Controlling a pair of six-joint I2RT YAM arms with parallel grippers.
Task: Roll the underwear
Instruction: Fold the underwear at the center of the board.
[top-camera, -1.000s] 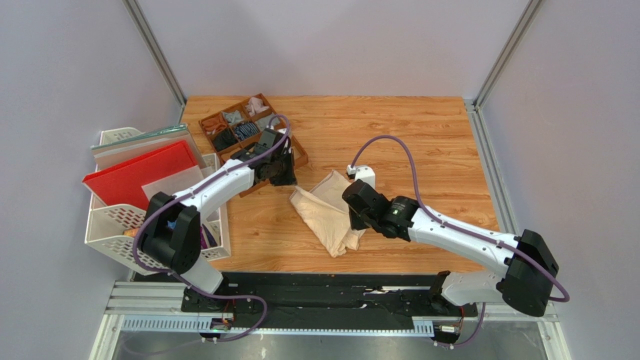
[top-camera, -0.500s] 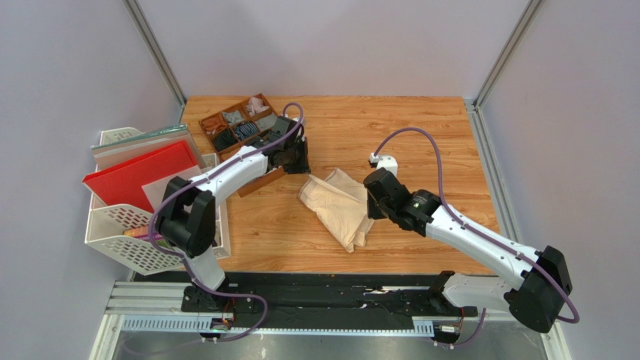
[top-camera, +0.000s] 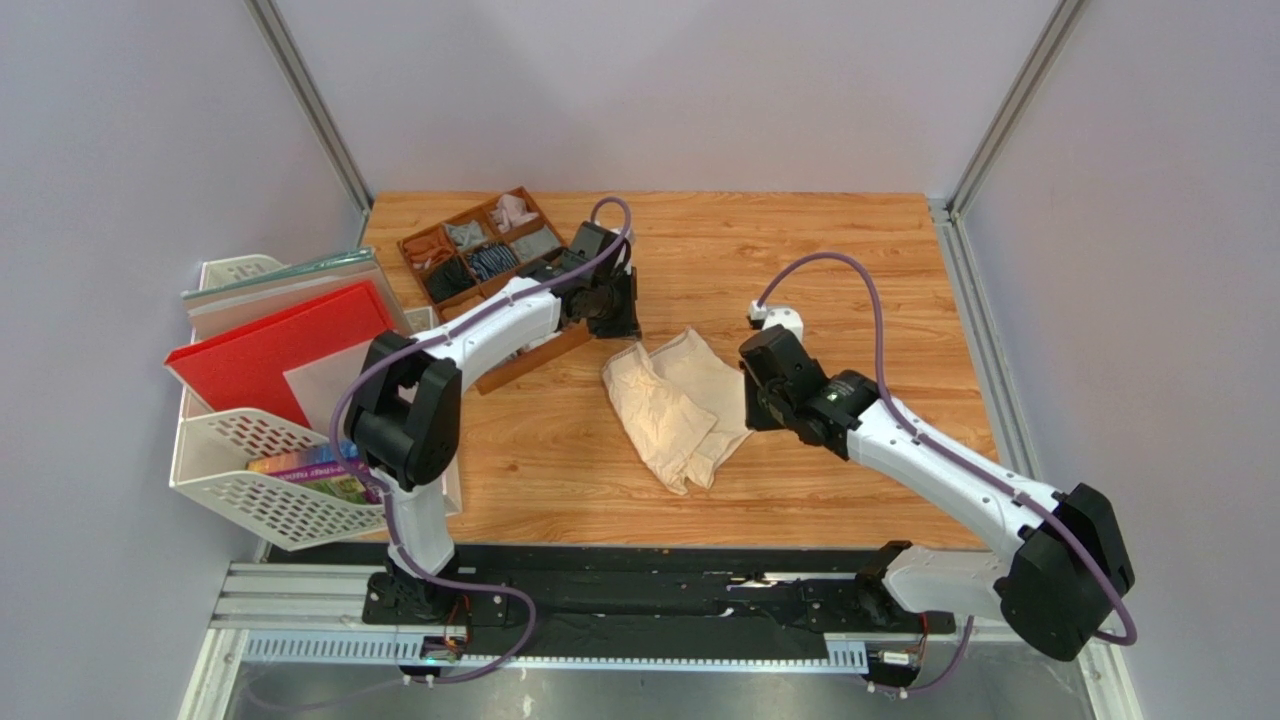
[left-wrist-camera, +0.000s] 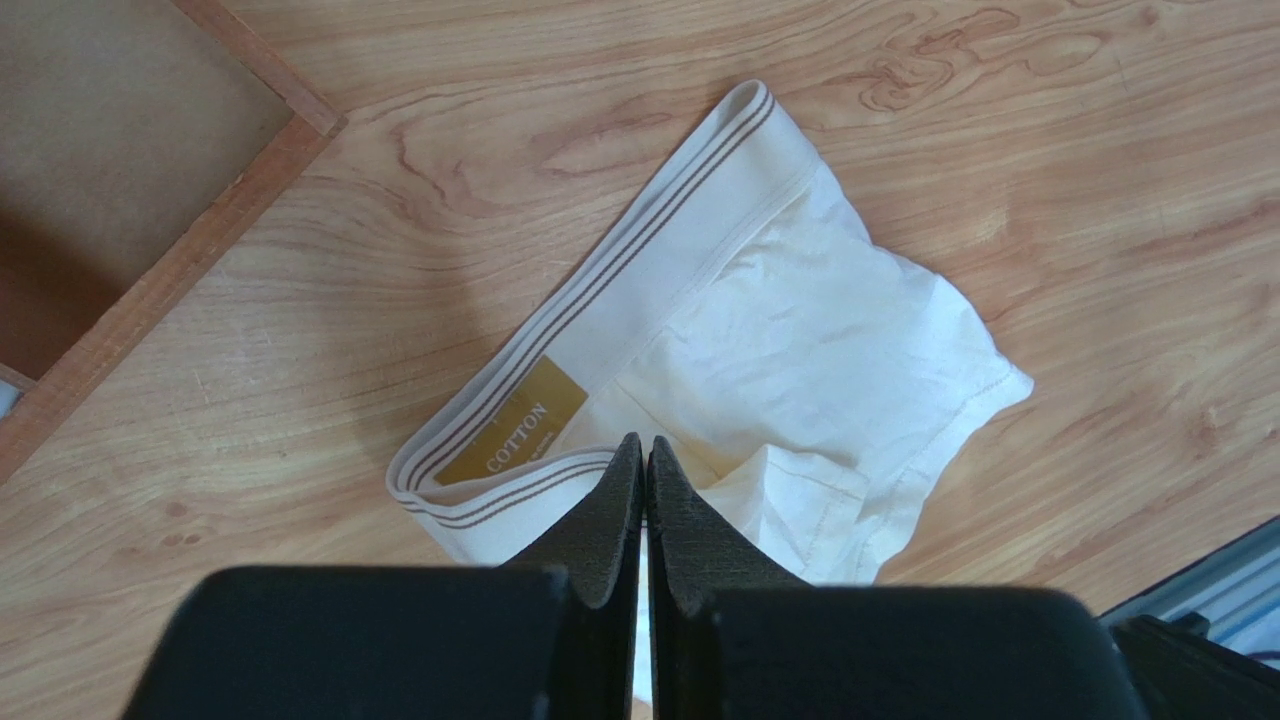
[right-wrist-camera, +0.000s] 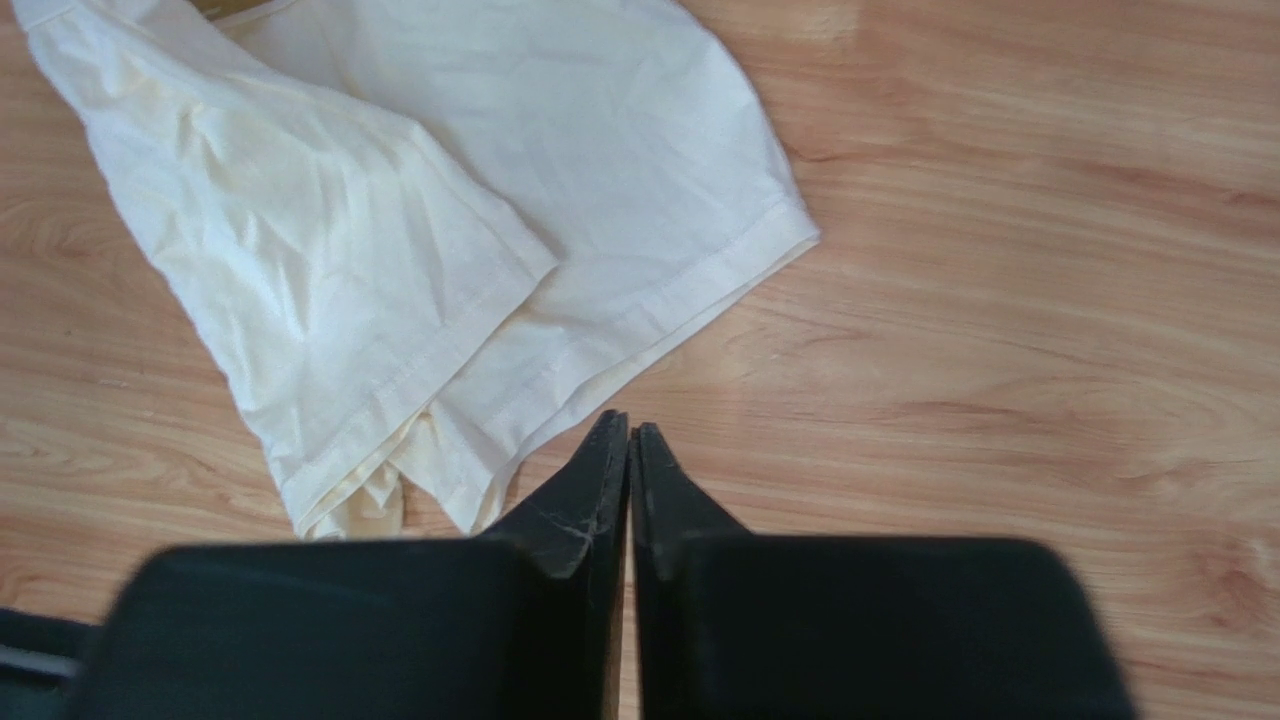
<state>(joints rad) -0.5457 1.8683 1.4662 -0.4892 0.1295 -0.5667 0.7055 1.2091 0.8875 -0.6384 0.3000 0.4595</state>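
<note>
Top external view: we see both arms stretched forward over the wooden surface (top-camera: 857, 255) and angled inward toward its middle. The left arm reaches to about 11 o'clock of the underwear (top-camera: 676, 408), with its elbow over the right side of the white rack. The right arm runs low from its base at 5 o'clock, with its wrist at the 3 o'clock side of the cloth.

In the left wrist view, the left gripper (left-wrist-camera: 646, 446) has its fingers pressed together. Its tips sit over the cloth by the underwear's waistband (left-wrist-camera: 631, 285); we cannot tell whether they touch the fabric. In the right wrist view, the right gripper (right-wrist-camera: 628, 428) is closed and empty, its tips over bare wood just beside the hem.

The underwear lies loosely folded and wrinkled near the centre of the surface, cream-beige. From above, its long axis runs roughly from 11 to 5 o'clock, tapering toward 5. In the left wrist view the striped waistband runs from 7 to 1 o'clock, and a tan label (left-wrist-camera: 511, 443) at its 7 o'clock end reads "COTTON".

At 9 o'clock, off the surface's edge, we see a white rack (top-camera: 226, 465) holding a red folder (top-camera: 278, 353).
</note>
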